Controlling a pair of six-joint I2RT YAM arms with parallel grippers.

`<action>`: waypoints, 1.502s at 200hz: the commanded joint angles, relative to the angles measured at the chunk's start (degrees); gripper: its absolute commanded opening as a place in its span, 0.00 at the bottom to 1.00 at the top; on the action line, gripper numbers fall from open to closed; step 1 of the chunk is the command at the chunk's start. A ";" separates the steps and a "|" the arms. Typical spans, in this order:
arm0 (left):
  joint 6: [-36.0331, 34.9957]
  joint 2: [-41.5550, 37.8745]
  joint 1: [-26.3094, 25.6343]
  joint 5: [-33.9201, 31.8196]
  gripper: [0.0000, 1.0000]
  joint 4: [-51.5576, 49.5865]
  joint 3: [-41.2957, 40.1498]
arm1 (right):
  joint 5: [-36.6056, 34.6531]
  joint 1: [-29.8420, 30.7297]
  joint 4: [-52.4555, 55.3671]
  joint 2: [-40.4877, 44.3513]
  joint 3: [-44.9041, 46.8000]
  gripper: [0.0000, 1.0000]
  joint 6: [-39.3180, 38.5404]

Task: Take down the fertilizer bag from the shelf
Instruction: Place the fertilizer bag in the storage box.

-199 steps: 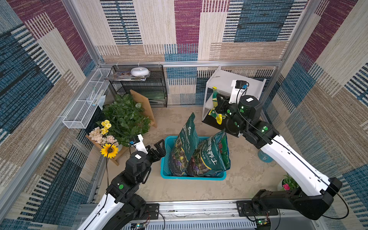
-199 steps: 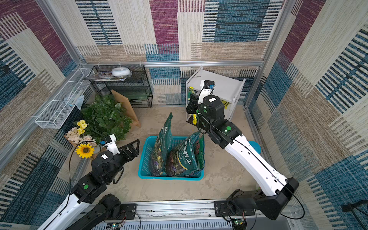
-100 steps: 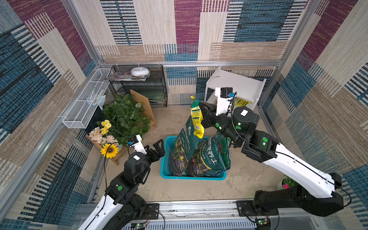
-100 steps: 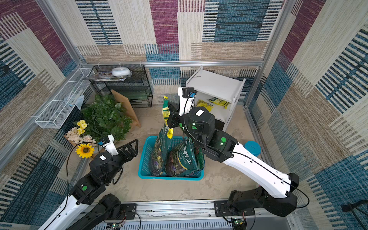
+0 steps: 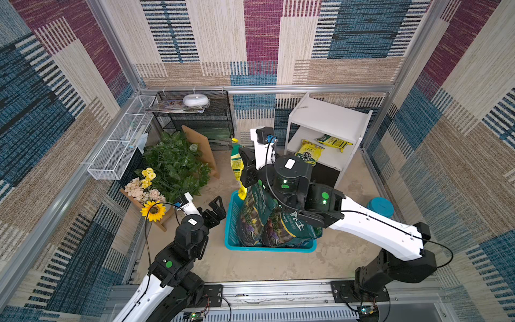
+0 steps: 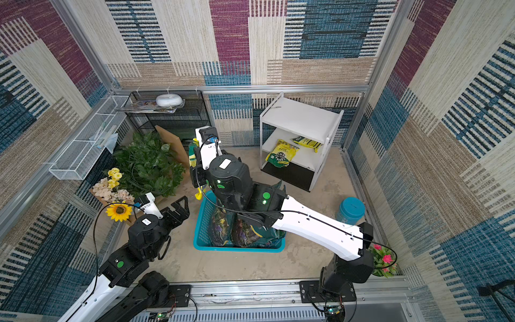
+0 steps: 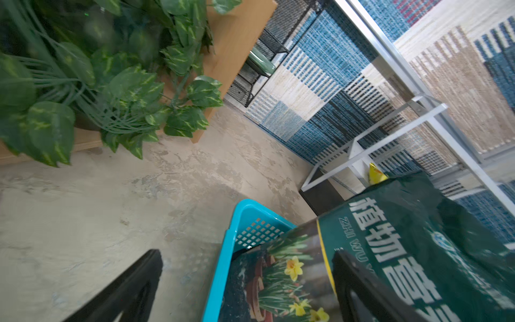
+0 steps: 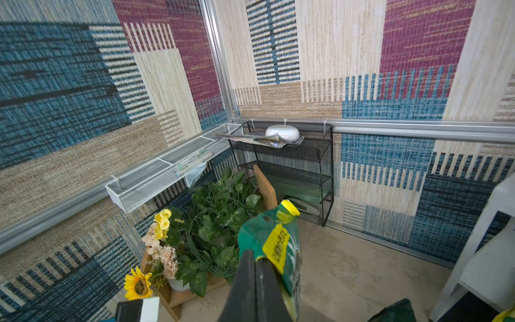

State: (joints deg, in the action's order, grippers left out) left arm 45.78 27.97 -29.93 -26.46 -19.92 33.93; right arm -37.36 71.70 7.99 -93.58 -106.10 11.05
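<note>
My right gripper (image 5: 244,165) (image 8: 255,255) is shut on the top of a green and yellow fertilizer bag (image 5: 237,167) (image 6: 192,159) (image 8: 278,239). The bag hangs in the air over the far left corner of the teal basket (image 5: 267,248) (image 6: 237,249). The white shelf (image 5: 328,117) (image 6: 301,117) stands at the back right, with two yellow bags (image 5: 309,152) (image 6: 308,142) lying on its lower board. My left gripper (image 5: 216,207) (image 7: 248,255) is open with nothing in it, just left of the basket.
Two big dark green soil bags (image 5: 259,214) (image 7: 418,237) fill the basket. A leafy plant (image 5: 175,164), a sunflower (image 5: 153,210) and a leaning wooden board (image 5: 200,147) crowd the left. A black wire rack (image 5: 200,120) and a white mesh basket (image 5: 119,147) line the walls. A teal tub (image 5: 380,206) stands right.
My right arm has swung left from the shelf, carrying the fertilizer bag out over the basket's far left corner. The left arm has barely moved.
</note>
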 commanded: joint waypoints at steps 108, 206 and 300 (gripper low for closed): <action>0.80 -8.35 0.05 -4.83 0.99 -2.97 -0.51 | -6.23 -3.32 -30.32 -5.21 26.99 0.00 9.85; 0.39 -8.96 0.05 -4.39 0.99 -2.12 -1.06 | -5.77 -2.39 -42.59 -8.00 37.34 0.00 12.81; 0.36 -9.24 0.04 -3.86 0.99 -1.79 -1.33 | -18.08 0.85 -56.79 -15.12 38.90 0.00 6.87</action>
State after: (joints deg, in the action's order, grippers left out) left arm 46.48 18.94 -29.89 -30.59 -23.07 32.91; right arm -50.35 72.60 -39.27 -108.42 -67.48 20.32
